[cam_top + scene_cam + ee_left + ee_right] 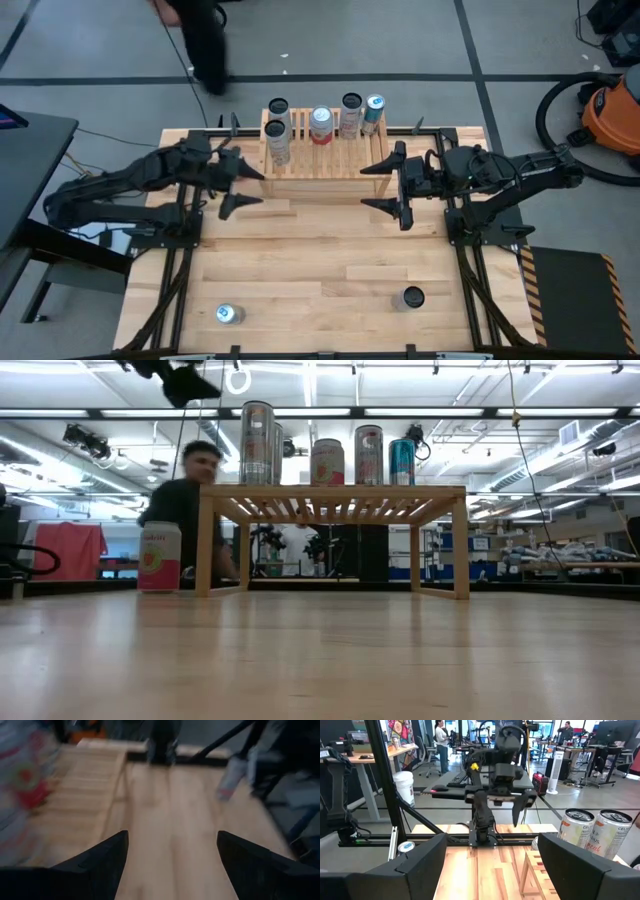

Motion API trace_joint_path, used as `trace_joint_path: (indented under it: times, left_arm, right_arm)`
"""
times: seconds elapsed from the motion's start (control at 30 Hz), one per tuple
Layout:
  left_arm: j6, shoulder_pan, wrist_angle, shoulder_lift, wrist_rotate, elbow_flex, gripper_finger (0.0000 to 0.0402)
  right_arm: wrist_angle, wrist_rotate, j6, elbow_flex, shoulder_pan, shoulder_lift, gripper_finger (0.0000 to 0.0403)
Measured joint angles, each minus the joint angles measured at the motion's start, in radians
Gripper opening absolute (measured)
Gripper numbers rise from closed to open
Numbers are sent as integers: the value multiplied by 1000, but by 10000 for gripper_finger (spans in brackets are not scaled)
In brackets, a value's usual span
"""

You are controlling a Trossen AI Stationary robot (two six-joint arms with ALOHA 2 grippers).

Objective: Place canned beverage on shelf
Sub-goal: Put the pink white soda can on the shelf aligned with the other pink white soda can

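The light wooden shelf (312, 160) stands at the table's far side with several cans (321, 122) upright on its slatted top. Two more cans stand near the front edge, one left (229, 314) and one right (411, 298). A pink-labelled can (160, 557) stands on the table beside the shelf's left leg. My left gripper (258, 187) hovers open in front of the shelf's left end, above table height. My right gripper (365, 186) hovers open in front of its right end. Nothing lies between either pair of fingers (100, 860) (415, 862).
Bare wooden table (320, 260) lies between the arms and the two front cans. A person (190, 500) is beyond the table's far left, and an orange vacuum (610, 115) sits on the floor at the far right.
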Motion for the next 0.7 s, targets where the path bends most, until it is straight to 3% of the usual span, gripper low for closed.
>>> trace_joint_path:
  times: [0.17, 0.47, 0.7]
  left_arm:
    - [54, 71, -194, 0, -70, 67, 314]
    - [56, 187, -295, 3, -82, 71, 314]
    - [115, 273, -350, 4, -228, 71, 314]
  right_arm:
    - [-7, -4, 0, 0, 0, 0, 324]
    - [-7, -26, -6, 0, 0, 0, 324]
    - [-11, -26, -12, 0, 0, 0, 324]
